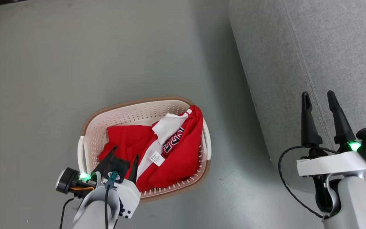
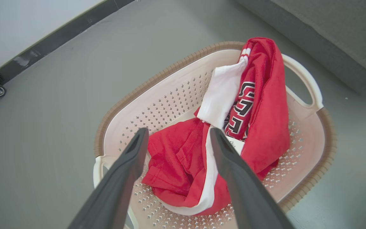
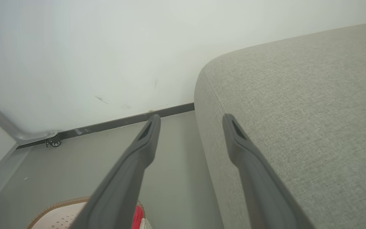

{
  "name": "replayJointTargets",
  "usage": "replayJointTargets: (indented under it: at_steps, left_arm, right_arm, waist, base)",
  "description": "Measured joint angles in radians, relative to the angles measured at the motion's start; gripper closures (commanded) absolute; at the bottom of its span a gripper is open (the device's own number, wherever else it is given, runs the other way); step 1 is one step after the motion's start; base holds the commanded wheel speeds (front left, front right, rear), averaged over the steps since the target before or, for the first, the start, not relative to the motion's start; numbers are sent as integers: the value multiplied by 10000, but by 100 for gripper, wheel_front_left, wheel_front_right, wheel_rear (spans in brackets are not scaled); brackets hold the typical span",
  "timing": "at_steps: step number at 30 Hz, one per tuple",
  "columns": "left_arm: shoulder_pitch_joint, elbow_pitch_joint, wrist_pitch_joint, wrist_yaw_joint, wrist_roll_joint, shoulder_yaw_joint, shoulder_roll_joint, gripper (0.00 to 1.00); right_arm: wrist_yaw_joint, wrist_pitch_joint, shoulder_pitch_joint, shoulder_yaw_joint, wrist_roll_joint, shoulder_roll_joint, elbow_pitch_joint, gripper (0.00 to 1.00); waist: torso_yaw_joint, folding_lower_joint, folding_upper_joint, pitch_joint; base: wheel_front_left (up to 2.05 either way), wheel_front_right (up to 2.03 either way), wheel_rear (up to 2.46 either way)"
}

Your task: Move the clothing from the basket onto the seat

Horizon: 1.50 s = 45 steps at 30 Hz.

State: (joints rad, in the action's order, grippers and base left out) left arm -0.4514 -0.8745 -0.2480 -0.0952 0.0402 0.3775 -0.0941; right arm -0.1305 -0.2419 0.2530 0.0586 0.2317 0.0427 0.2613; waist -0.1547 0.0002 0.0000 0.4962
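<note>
Red clothing with white panels, patterned trim and a small white label lies piled in the cream basket on the floor. In the left wrist view the clothing drapes up the basket wall toward one handle. My left gripper hovers open over the near left part of the basket, nothing between its fingers. My right gripper stands open above the edge of the grey seat, empty. In the right wrist view its fingers straddle the seat's rounded corner.
Grey floor surrounds the basket. A white wall with a dark baseboard runs behind, with a small caster wheel at its foot. The basket rim peeks in at the bottom of the right wrist view.
</note>
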Motion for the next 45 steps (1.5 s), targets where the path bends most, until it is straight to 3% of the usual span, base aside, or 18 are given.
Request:
replayJointTargets:
  at_steps: [45]
  left_arm:
    - [-2153, -2127, 472, 353, 878, 930, 2, 0]
  right_arm:
    - [0, -79, 1416, -105, 410, 0, -142, 0]
  waist:
    - [-829, -1, 0, 2399]
  base:
    - [0, 0, 0]
